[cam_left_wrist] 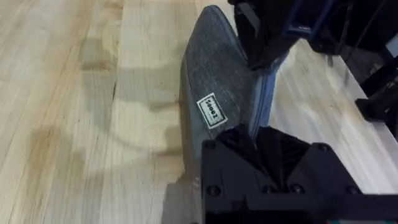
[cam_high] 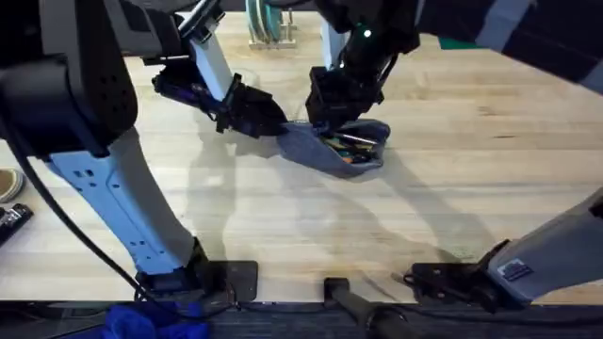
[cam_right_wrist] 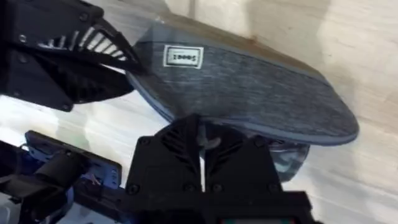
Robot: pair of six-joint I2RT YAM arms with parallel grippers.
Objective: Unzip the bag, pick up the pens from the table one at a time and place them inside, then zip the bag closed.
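The bag (cam_high: 344, 149) is located mid-worktop (cam_high: 471, 188), open, pens (cam_high: 350, 143) visible inside. One end is clamped by the left hand (cam_high: 273, 122); the zipper edge is pinched by the right hand (cam_high: 325, 118).

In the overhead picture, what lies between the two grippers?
The bag lies between them: the left gripper is at its left end, the right gripper at its open mouth, where pens show inside.
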